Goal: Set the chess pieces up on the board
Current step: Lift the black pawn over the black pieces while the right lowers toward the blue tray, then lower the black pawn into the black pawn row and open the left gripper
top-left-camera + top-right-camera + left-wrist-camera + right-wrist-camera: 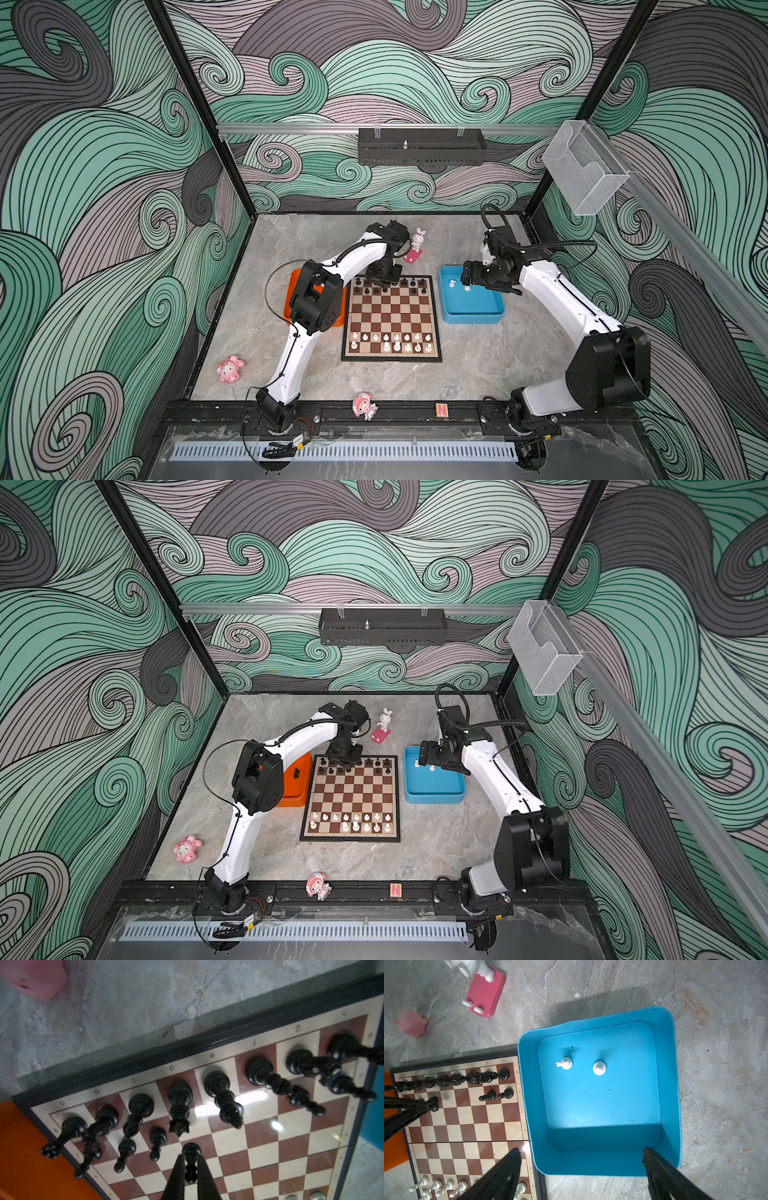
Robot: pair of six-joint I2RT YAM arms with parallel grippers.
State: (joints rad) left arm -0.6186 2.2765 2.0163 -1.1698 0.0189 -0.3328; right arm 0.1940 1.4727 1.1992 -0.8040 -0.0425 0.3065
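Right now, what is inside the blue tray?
Two white chess pieces sit apart on the floor of the blue tray. The right gripper hides one corner.

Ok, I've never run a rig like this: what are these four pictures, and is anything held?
Two white robot arms stand at the table's near edge; each ends in a two-fingered end effector. Both top views look down from two separate overhead cameras; each wrist view looks down from its own arm. On the table lie the board, an orange tray on its left, a blue tray on its right holding two white pieces, and pink toys. The left end effector is shut on a black pawn at the board's black rows. The right end effector hangs open over the blue tray, empty.
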